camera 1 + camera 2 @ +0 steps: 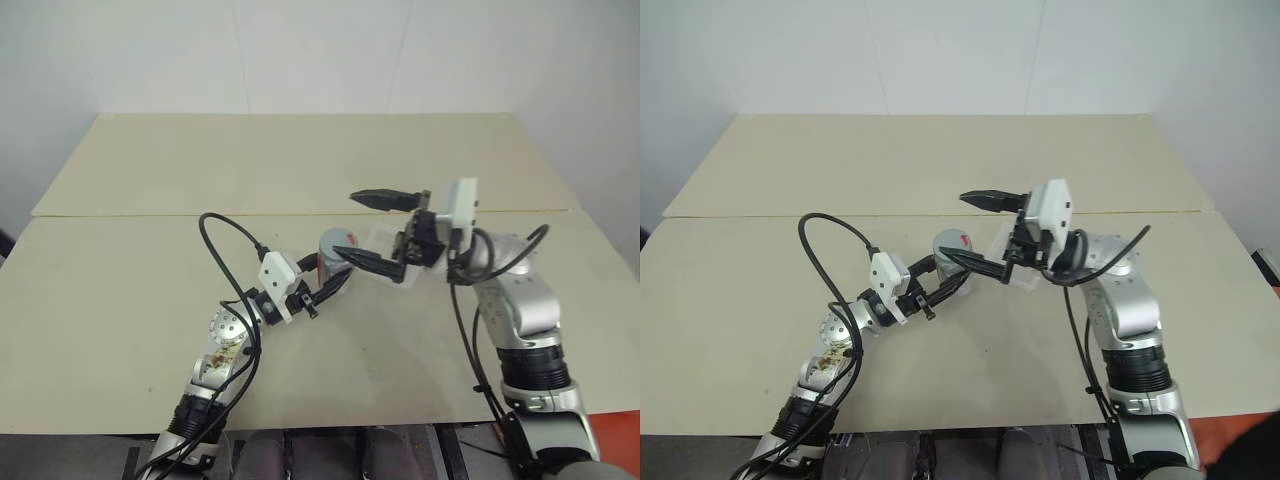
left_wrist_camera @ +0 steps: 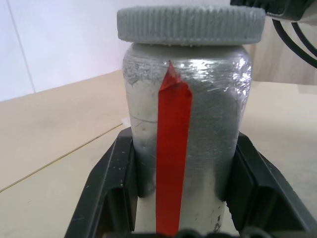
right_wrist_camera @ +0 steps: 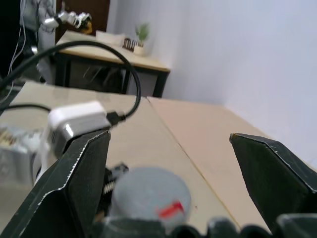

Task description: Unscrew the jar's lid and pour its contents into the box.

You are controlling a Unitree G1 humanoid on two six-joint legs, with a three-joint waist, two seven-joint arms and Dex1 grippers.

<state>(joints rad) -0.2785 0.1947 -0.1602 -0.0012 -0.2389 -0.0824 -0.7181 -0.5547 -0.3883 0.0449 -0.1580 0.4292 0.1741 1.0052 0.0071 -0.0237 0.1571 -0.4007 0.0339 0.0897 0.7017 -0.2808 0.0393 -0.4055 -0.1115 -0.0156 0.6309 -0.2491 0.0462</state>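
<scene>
Left hand (image 1: 335,285) pinching jar (image 2: 185,124) mid-counter; lid (image 2: 190,25) still on; right hand (image 1: 375,228) spread above lid; unscrewing, pouring into box (image 1: 385,240) remain.

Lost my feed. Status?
Left gripper shut on jar, lid on. Right gripper open beside lid. Box behind right gripper.

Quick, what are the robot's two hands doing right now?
Left gripper: shut on the jar, whose lid is on.
Right gripper: open, holding nothing, its fingers apart near the lid.
</scene>
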